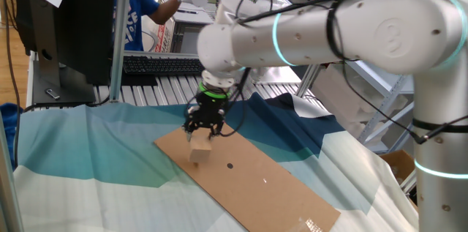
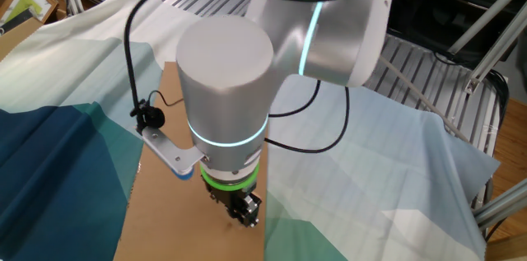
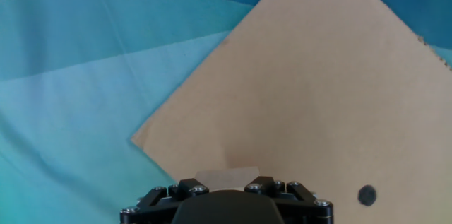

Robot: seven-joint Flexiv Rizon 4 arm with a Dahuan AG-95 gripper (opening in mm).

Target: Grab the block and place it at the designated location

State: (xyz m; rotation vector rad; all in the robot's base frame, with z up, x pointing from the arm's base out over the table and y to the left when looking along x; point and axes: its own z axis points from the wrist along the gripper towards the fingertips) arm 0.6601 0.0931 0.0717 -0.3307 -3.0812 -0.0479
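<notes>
The block [image 1: 200, 148] is a small tan wooden cube between the tips of my gripper [image 1: 201, 135], which is shut on it and holds it just over the near-left part of the brown cardboard sheet [image 1: 248, 181]. In the hand view the block [image 3: 226, 176] shows only as a pale blurred edge right above the gripper body [image 3: 226, 199]. The designated location is a dark round dot [image 1: 229, 165] on the sheet, a short way right of the block; it also shows in the hand view [image 3: 366, 195] at the lower right. In the other fixed view the arm hides the block, and the gripper [image 2: 245, 209] is over the cardboard [image 2: 156, 212].
A blue, teal and white cloth [image 1: 88, 144] covers the table under the sheet. Small white marks [image 1: 314, 225] sit near the sheet's right end. A keyboard [image 1: 157, 64], a monitor [image 1: 66, 27] and a person in blue [image 1: 139, 12] are behind the table.
</notes>
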